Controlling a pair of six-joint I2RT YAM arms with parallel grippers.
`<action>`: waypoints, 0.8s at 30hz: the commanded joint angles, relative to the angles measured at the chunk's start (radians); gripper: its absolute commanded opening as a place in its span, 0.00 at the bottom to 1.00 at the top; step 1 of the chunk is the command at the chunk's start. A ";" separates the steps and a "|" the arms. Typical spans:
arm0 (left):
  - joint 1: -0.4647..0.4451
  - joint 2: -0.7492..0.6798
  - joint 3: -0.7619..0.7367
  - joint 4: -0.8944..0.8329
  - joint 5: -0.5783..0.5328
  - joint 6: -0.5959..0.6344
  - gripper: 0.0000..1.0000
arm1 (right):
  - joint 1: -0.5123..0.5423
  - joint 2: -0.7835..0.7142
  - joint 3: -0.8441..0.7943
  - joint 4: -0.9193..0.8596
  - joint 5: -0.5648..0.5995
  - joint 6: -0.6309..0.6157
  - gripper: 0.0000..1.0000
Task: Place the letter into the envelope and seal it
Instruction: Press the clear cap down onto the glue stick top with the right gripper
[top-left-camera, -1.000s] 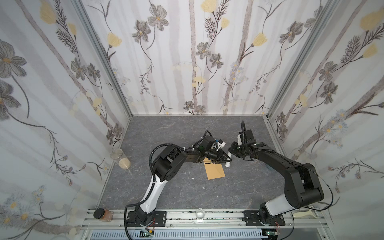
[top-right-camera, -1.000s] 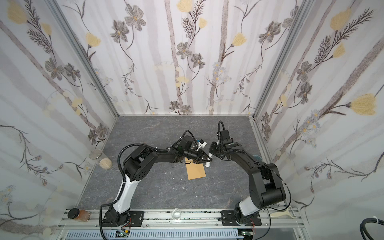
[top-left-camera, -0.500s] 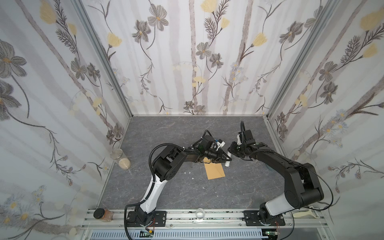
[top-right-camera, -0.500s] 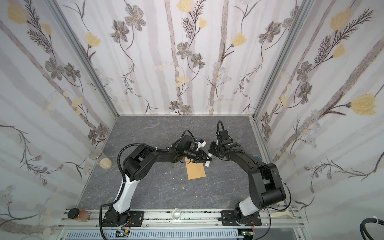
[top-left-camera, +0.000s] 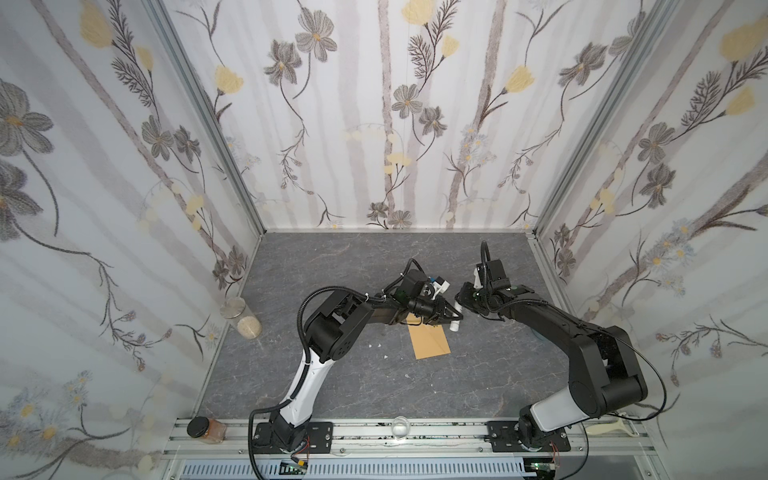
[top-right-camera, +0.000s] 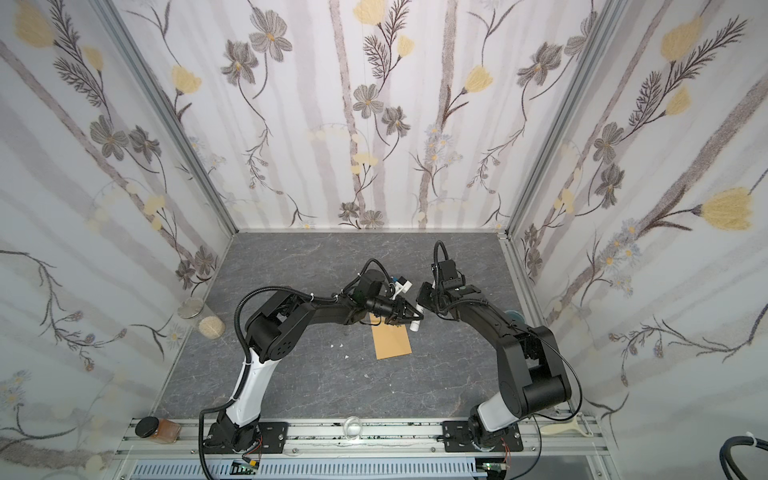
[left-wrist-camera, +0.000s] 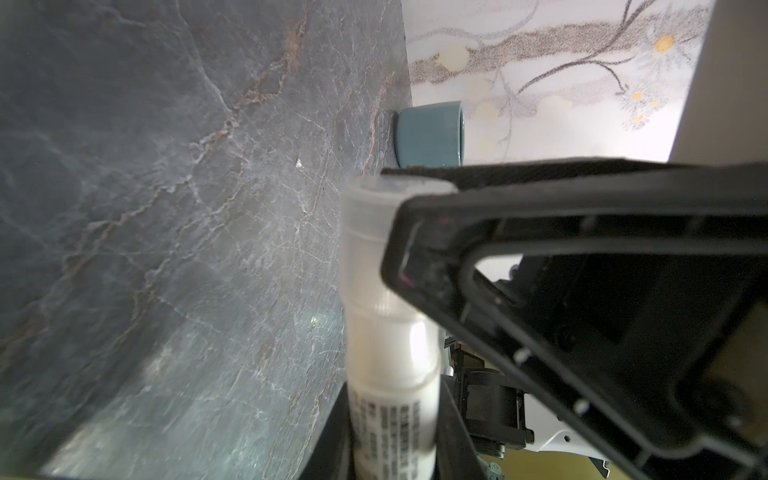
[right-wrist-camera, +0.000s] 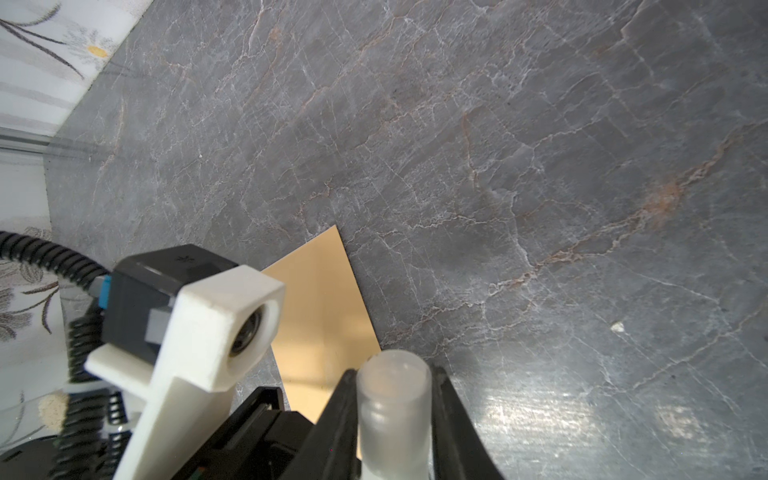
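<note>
The far end of the envelope lies hidden under the left arm in both top views. The glue stick runs off the left wrist view's edge; its label print is blurred.

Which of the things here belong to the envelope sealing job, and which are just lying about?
Job: envelope, glue stick. The letter is not in view.
Lying about: grain jar, spice jar, teal cup, glass.
</note>
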 joint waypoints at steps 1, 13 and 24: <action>0.006 0.000 0.001 0.065 -0.011 -0.005 0.00 | 0.005 0.001 0.001 -0.008 -0.003 0.004 0.29; 0.010 -0.001 -0.003 0.083 -0.018 -0.021 0.00 | 0.019 -0.001 0.001 -0.010 -0.001 0.009 0.29; 0.016 -0.007 -0.014 0.094 -0.035 -0.027 0.00 | 0.032 -0.012 -0.004 -0.016 -0.002 0.015 0.27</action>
